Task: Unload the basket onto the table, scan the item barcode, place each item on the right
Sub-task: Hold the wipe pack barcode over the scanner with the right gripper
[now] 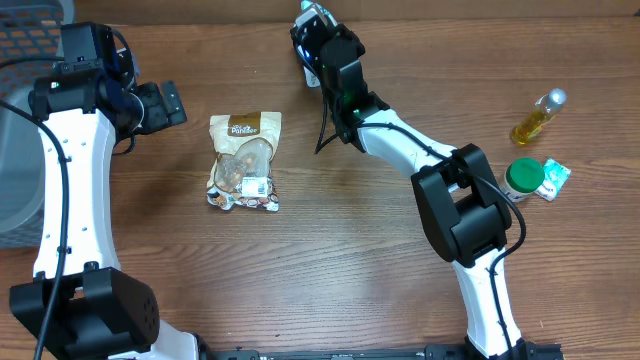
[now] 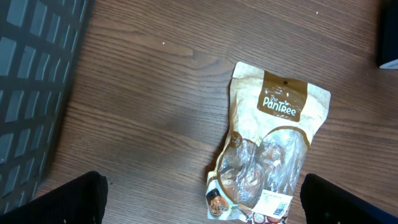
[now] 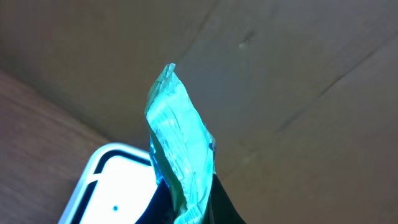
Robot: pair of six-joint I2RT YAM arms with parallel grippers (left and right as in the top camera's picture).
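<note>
Wood-grain table, overhead view. My right gripper was out at the 12 o'clock edge of the table, pressed together on a teal packet. In the right wrist view the packet stood up out of the pinch, crinkled, top corner pointing to 12 o'clock, brown surface behind it. A white-rimmed object sat at 8 o'clock of the packet in that view; couldn't tell what it was.

My left gripper was at 9 o'clock of the table, spread wide, holding nothing. In the left wrist view both dark fingertips showed at the bottom corners, well apart.

A brown snack pouch lay flat on the table at 4 o'clock of the left gripper, apart from it. Printed header at its 12 o'clock end, clear window in the middle, small white label at its 6 o'clock end. Print on the label was too small to read.

Over at 3 o'clock of the table: yellow bottle lying tilted, green-lidded jar at its 6 o'clock, a second teal packet touching the jar at the jar's 3 o'clock.

Grey mesh basket ran from the 10 o'clock corner down to 9 o'clock by the left arm.
</note>
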